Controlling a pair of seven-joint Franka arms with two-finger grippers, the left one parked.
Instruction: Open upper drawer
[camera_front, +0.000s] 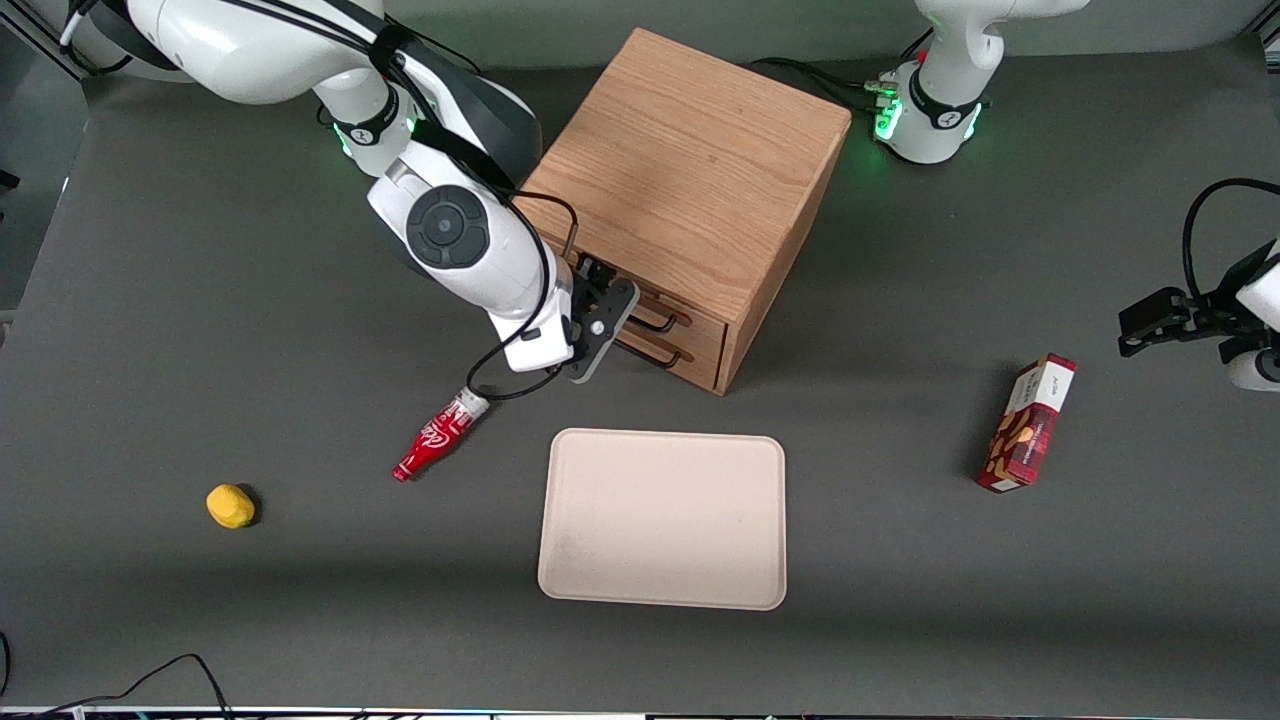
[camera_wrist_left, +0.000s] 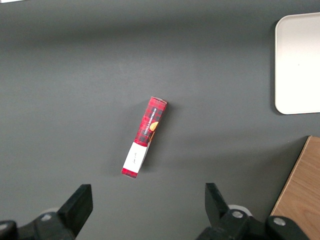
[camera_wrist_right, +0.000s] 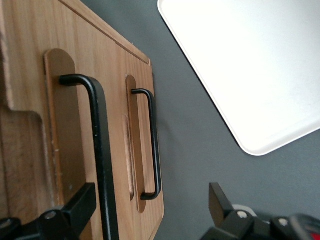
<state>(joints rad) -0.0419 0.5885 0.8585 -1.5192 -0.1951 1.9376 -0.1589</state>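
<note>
From the front, the right arm's gripper (camera_front: 612, 290) sits at the front of the cabinet (camera_front: 690, 160), level with the upper drawer (camera_front: 705, 322), which looks flush with the lower drawer (camera_front: 690, 358), so it is not yet pulled. The tray (camera_front: 660, 520) lies nearer the camera than the cabinet, with a red bottle (camera_front: 440, 435) beside it and a yellow lump (camera_front: 230, 505) toward the working arm's end. A red box (camera_front: 1030, 425) lies toward the parked arm's end. The left wrist view shows only that box (camera_wrist_left: 145, 137), the tray's edge (camera_wrist_left: 300, 65) and a cabinet corner (camera_wrist_left: 300, 190). In the right wrist view, the gripper (camera_wrist_right: 150, 200) is spread wide, and the upper drawer's handle (camera_wrist_right: 102, 150) passes between its fingers, just beside one finger (camera_wrist_right: 80, 202). Reaching seems done; closing on the bar and pulling remain.
</note>
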